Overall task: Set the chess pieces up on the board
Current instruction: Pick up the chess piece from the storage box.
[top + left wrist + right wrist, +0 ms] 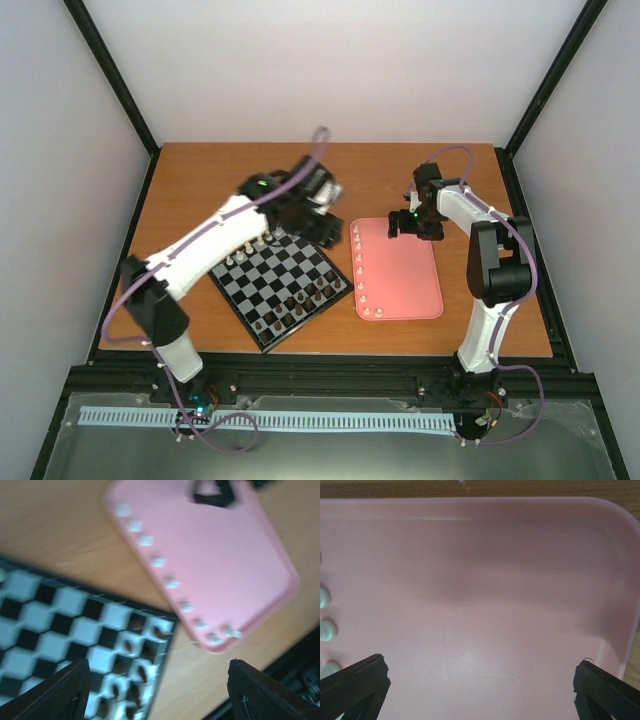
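A brown wooden table (200,180) is seen from above. It is closed in by white walls (330,60) and black bars (110,70).

The board (275,285) is laid left of the middle of the top view, turned so that one corner points down. Its squares are black and shiny grey, and a thin black rim runs round it. A pink tray (410,280) with round corners is laid just to its right, with a strip of bare wood between them.

The cream white chess pieces (362,275) are tiny. Most are stood in a line down the left side of the tray. A few more are lined up along the upper left edge of the board. Dark pieces (300,300) are set along its lower right edge.

The left gripper (325,228) is held above the top corner of the board. In its own blurred view the fingers (55,695) are spread apart, and nothing is held between them.

The right gripper (408,228) is held over the upper part of the tray. Its fingers (355,687) are spread wide over bare pink, and nothing is held.
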Available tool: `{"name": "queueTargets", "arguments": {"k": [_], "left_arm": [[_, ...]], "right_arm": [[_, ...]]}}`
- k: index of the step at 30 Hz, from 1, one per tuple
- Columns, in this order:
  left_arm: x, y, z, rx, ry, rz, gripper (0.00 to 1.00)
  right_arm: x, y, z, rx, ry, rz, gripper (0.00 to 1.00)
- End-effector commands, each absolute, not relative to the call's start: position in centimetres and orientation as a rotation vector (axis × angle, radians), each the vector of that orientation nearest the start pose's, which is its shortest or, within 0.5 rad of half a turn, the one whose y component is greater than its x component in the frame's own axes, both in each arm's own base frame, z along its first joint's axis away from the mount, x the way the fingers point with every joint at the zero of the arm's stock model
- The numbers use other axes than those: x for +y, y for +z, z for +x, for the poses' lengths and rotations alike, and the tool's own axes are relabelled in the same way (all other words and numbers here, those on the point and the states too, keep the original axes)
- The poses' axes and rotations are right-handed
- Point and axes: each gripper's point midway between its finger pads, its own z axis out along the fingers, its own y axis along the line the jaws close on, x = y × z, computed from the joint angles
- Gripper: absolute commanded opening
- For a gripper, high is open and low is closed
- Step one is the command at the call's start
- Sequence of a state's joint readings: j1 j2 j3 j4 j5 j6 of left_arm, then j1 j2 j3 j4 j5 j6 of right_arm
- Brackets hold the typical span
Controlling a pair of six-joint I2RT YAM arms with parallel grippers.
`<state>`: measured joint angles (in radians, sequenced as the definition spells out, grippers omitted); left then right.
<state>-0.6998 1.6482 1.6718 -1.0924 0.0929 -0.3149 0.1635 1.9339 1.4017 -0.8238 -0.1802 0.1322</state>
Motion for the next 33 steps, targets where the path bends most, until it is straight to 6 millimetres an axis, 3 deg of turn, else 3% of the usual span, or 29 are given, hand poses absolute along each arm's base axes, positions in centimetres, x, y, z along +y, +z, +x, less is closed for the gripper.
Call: {"name": "queueTargets", "arguments": {"k": [1, 5, 12, 20, 33], "left_arm": [[-36.0, 22.0, 25.1, 2.586, -0.589, 0.968, 0.76], [-40.0, 18.6, 22.2, 2.562, -0.613, 1.194, 0.75], [-42.7, 12.1, 18.1, 2.557, -0.602, 1.4, 0.73], [-44.2, 7.8, 19.0, 2.55, -0.519, 1.451, 0.65], [-45.7, 5.2, 19.9, 2.548, -0.46, 1.489, 0.52]], "right_arm": [[9.7, 5.6, 40.4, 2.918, 0.291, -0.058, 1.0], [9.6, 5.6, 40.6, 2.915, 0.278, -0.053, 1.0], [9.4, 5.7, 40.5, 2.906, 0.268, -0.047, 1.0], [9.3, 5.4, 39.6, 2.909, 0.269, -0.038, 1.0], [9.3, 5.3, 39.7, 2.911, 0.267, -0.051, 1.0]]}}
